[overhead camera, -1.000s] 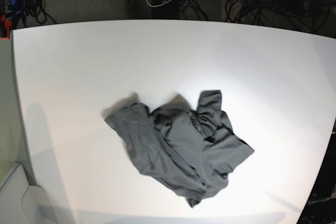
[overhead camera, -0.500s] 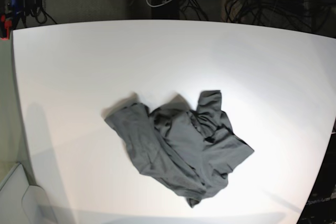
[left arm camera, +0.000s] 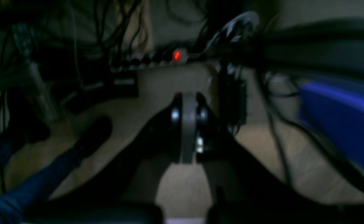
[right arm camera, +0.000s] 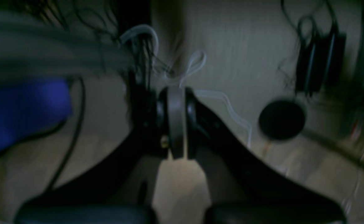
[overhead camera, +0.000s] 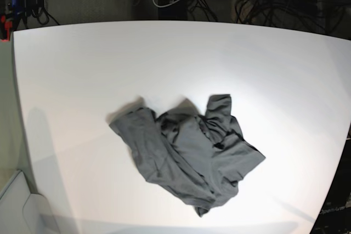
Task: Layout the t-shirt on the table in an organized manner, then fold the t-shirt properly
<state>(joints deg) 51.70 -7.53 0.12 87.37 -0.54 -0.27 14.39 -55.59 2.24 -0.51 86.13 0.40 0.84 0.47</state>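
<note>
Base view shows, going left to right, a bare stretch of the white desk [overhead camera: 71, 69], then the t-shirt [overhead camera: 189, 154] lying crumpled a little right of the middle and toward the near edge, one sleeve poking up at its far right corner, the body twisted and folded over itself in several overlapping flaps. Neither arm reaches over the desk in this view, so the shirt lies well away from both sets of jaws, with nothing touching it. Right wrist view, blurred and dim, shows the right gripper [right arm camera: 176, 124] with its jaws together and nothing between them; to their left is a blue blur [right arm camera: 20, 112], beyond and to their right are loose cables and a dark round shape on the floor [right arm camera: 281, 119]. Left wrist view, equally blurred, shows the left gripper [left arm camera: 188, 124] with its jaws pressed together on nothing; a power strip with a red light [left arm camera: 176, 56] lies beyond them and a blue shape sits to their right. Judging by this, no part of the task is done: the shirt is neither spread flat nor folded, so the full layout, smoothing of sleeves and hem, and every fold remain.
</note>
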